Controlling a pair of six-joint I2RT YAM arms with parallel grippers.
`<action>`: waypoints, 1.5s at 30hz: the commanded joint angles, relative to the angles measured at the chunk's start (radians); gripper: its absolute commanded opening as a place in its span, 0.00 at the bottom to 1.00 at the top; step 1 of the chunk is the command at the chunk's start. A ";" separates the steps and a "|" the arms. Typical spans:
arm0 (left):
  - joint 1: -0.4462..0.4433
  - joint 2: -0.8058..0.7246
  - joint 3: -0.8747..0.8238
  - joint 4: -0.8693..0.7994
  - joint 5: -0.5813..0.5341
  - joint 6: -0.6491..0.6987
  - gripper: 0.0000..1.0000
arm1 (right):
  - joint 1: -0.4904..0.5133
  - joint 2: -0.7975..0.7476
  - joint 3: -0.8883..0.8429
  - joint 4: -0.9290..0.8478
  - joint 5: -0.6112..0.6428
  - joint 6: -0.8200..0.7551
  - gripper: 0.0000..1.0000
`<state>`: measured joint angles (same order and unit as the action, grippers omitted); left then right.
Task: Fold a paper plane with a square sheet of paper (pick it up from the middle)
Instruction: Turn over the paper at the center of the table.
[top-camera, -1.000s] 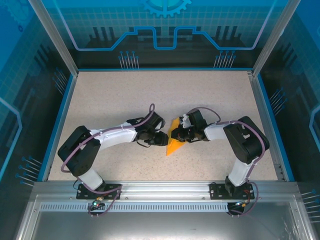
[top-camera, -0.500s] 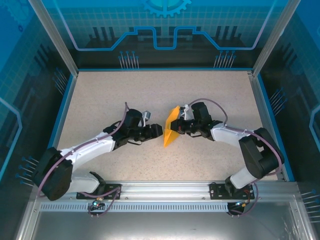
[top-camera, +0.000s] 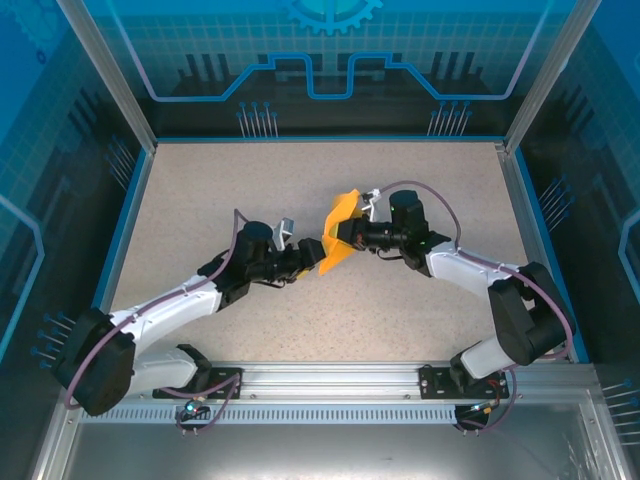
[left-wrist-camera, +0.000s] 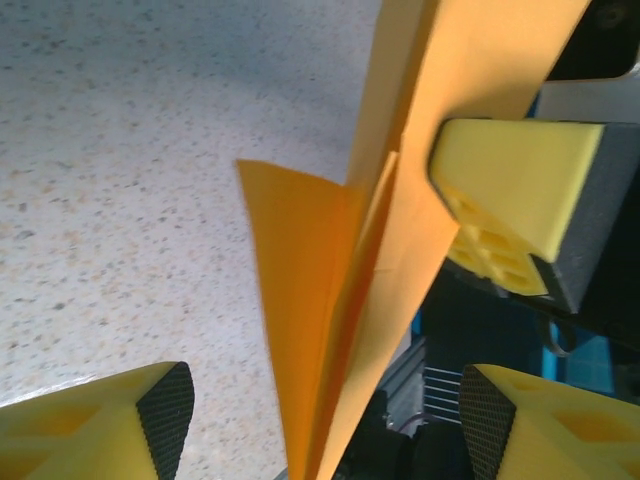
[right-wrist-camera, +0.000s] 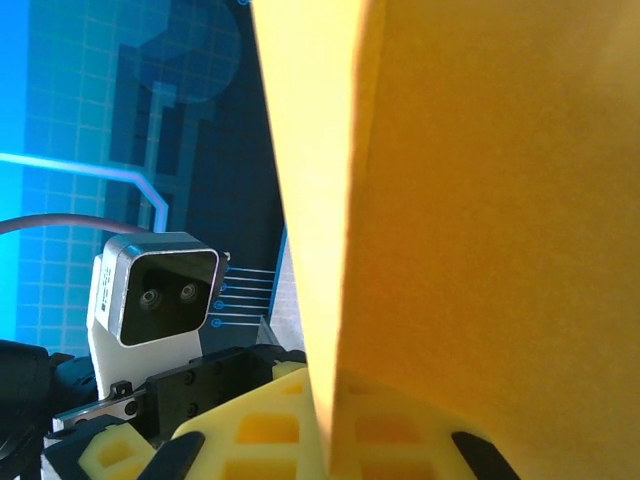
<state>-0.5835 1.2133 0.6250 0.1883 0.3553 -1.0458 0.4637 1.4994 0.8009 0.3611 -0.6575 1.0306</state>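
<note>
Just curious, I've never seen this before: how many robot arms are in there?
2. The left arm reaches in from the near-left corner, the right arm from the near-right; both meet at the folded orange paper between them. None seems hidden.

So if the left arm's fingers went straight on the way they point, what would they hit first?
Most likely the folded orange paper, just ahead of the open left fingers; depth is hard to judge. Close behind it the right fingers pinch that paper.
</note>
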 joint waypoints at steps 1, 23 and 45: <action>0.007 0.029 0.013 0.103 0.053 -0.042 0.74 | -0.013 -0.024 0.013 0.072 -0.039 0.054 0.05; 0.006 0.112 0.118 0.054 0.149 0.045 0.28 | -0.034 -0.055 -0.019 0.060 -0.037 0.056 0.05; 0.011 0.117 0.209 -0.174 0.164 0.215 0.05 | -0.085 -0.096 -0.036 -0.110 -0.009 -0.046 0.31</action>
<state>-0.5831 1.3289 0.7868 0.1093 0.5175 -0.9112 0.4084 1.4441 0.7658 0.3397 -0.6704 1.0435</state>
